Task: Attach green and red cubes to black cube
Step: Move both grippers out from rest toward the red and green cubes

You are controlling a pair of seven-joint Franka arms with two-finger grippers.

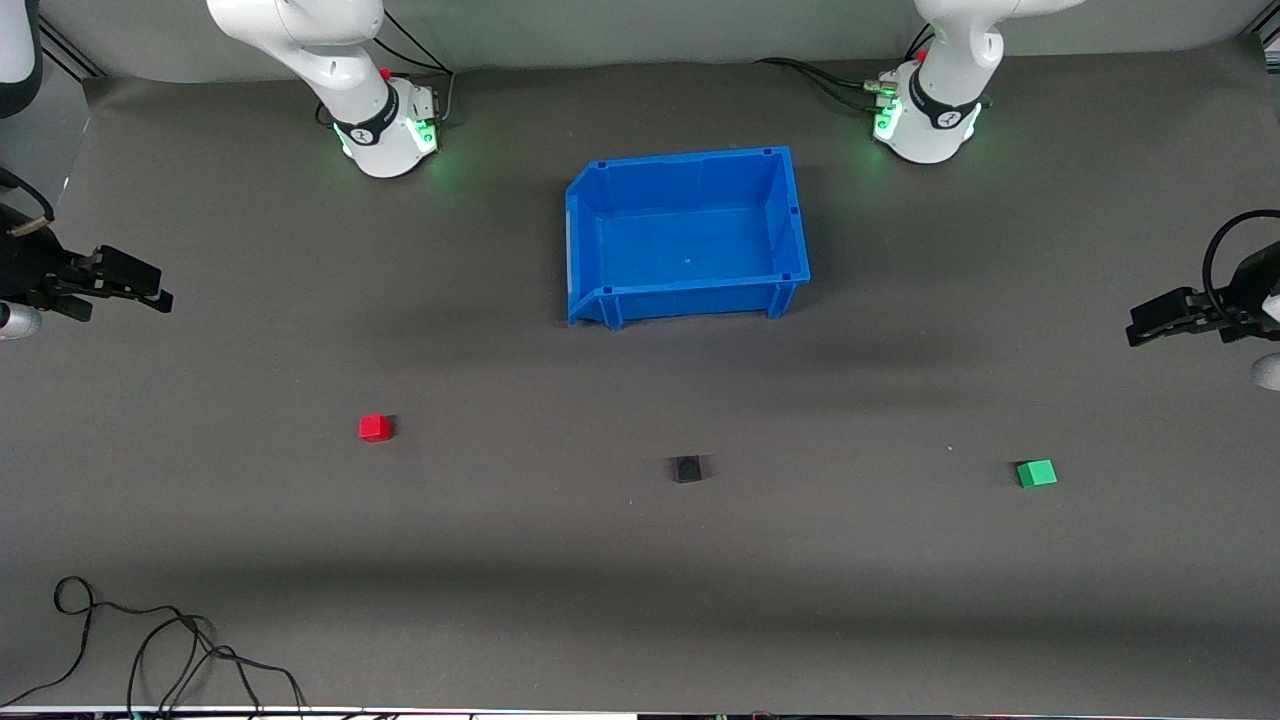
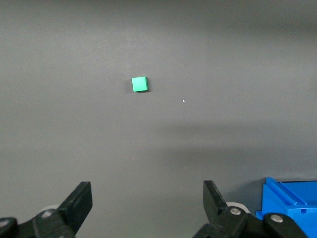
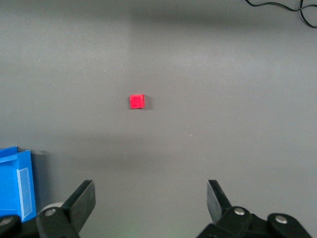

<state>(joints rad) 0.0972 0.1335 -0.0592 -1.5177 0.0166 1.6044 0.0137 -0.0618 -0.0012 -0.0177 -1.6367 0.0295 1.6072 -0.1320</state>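
The black cube [image 1: 686,468] sat flat; the red cube [image 1: 375,428] lay well toward the right arm's end; the green cube [image 1: 1036,473] toward the left arm's.

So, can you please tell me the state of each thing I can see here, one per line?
red cube: loose on table, unattached
black cube: loose, nothing attached
green cube: loose, unattached
blue bin: upright, empty
left tool: open, empty, waiting
right tool: open, empty, waiting

Dark grey table [image 1: 640,600], loose black cable [image 1: 150,650] at its near edge.
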